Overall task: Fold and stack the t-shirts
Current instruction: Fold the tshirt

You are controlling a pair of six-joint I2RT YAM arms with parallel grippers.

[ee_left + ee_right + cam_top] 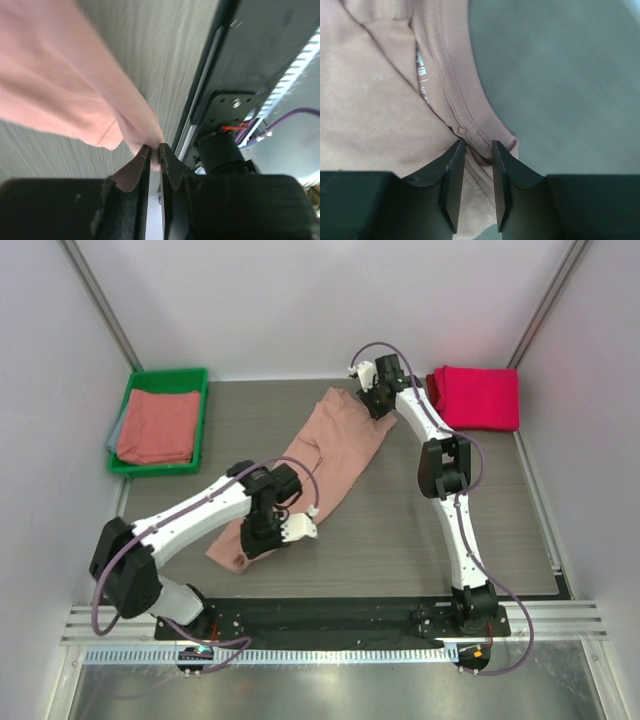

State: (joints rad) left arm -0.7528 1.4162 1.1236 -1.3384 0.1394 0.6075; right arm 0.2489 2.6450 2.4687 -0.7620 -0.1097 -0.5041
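— Where does the top view look from?
— From high above the near edge, down on the whole tabletop [400,530]. The wrist views sit close behind the left tool [154,147] and the right tool [477,144]. All three views share the pink t-shirt [335,445].

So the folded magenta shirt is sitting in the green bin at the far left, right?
Not right. The folded magenta shirt lies on the table at the far right; the green bin at the far left holds a folded salmon shirt instead. The top view shows it.
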